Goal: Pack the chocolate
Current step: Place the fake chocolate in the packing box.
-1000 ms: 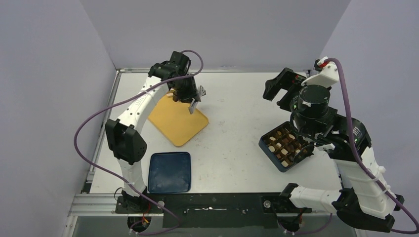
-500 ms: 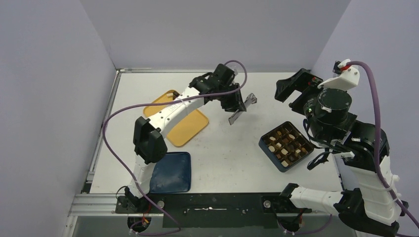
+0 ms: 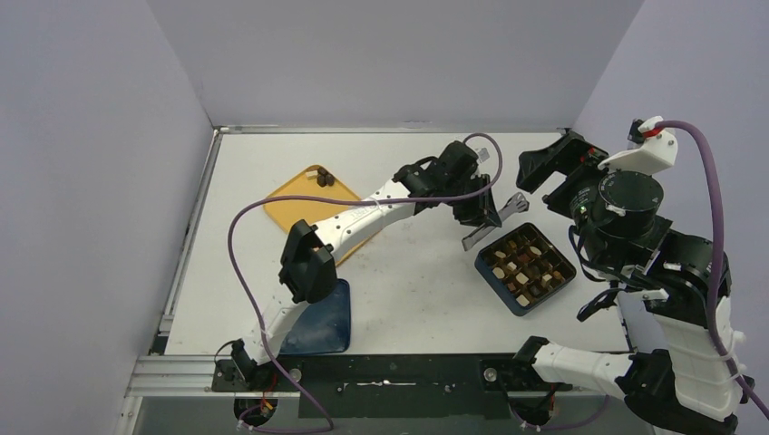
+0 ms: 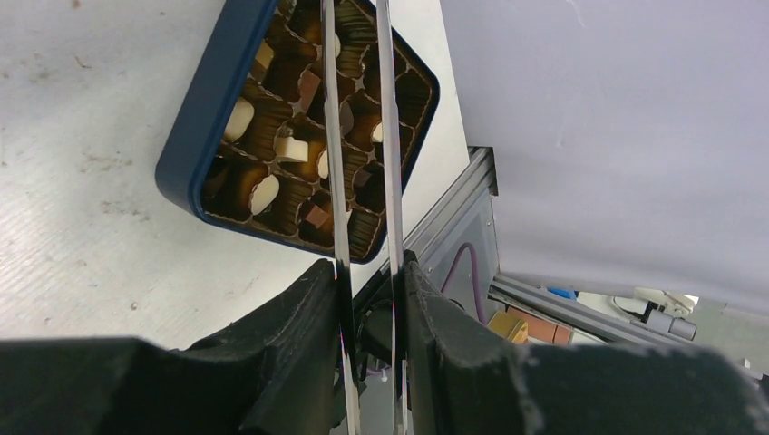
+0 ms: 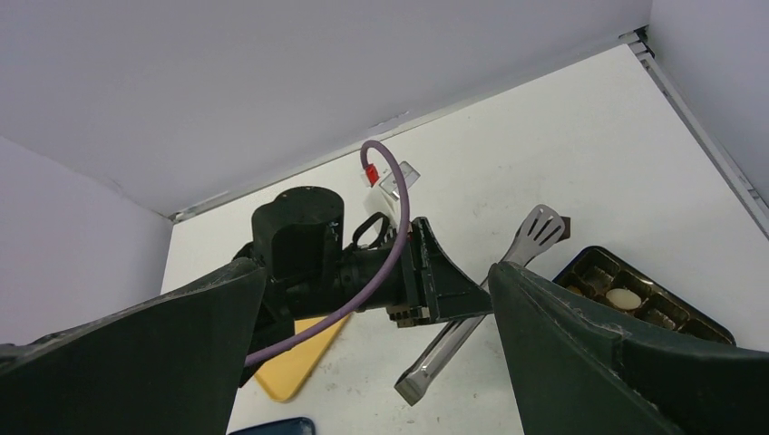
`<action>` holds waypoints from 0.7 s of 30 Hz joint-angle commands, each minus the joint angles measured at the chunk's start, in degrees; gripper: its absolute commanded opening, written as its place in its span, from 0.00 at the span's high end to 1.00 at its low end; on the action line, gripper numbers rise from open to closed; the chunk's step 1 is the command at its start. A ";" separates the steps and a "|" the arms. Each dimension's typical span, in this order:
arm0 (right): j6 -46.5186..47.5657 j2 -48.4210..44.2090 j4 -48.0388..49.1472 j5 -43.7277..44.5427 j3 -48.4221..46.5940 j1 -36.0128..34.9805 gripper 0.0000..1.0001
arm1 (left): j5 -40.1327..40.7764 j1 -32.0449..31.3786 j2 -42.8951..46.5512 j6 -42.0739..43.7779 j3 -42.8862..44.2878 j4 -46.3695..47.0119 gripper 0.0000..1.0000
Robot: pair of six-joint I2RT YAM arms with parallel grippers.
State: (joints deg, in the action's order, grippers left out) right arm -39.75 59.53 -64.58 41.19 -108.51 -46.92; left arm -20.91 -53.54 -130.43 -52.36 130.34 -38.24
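Note:
My left gripper (image 3: 473,207) is shut on long metal tongs (image 3: 491,223), its fingers (image 4: 308,308) squeezing the two blades (image 4: 332,136). The tongs reach over the far left edge of a dark blue box (image 3: 486,275), and a small dark piece (image 5: 563,222) shows at their slotted tip. Brown paper cups in the box hold chocolate (image 4: 265,192), dark, light brown and cream. Two dark chocolate pieces (image 3: 324,178) lie on the yellow tray (image 3: 304,213). My right gripper (image 3: 555,172) hangs open and empty above the table behind the box, looking down on the left arm.
A dark blue lid (image 3: 322,319) lies near the front left, partly under the left arm's elbow. The left arm spans the table from its base to the box. Lavender-grey walls close in the back and both sides. The table's right rail (image 5: 703,136) runs past the box.
My left arm has swung right from over the yellow tray to the box, carrying the tongs. The right arm has shifted slightly to the right.

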 commanded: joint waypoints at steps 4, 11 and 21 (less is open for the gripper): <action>-0.61 -0.98 -0.52 2.28 -0.47 0.15 0.00 | -3.35 -1.47 -2.84 -1.78 3.21 6.72 0.74; -0.43 -1.67 0.15 3.09 0.79 0.15 0.00 | -4.99 -2.26 -5.11 -2.94 4.40 7.25 0.74; 0.96 -2.18 0.60 3.88 0.24 0.10 0.00 | -4.25 -2.67 -6.89 -2.97 5.09 6.67 0.74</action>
State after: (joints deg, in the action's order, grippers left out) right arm -39.81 57.84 -64.79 43.29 -107.77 -46.92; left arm -24.51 -55.90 -136.86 -55.07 131.94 -35.31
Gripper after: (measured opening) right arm 0.999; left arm 0.272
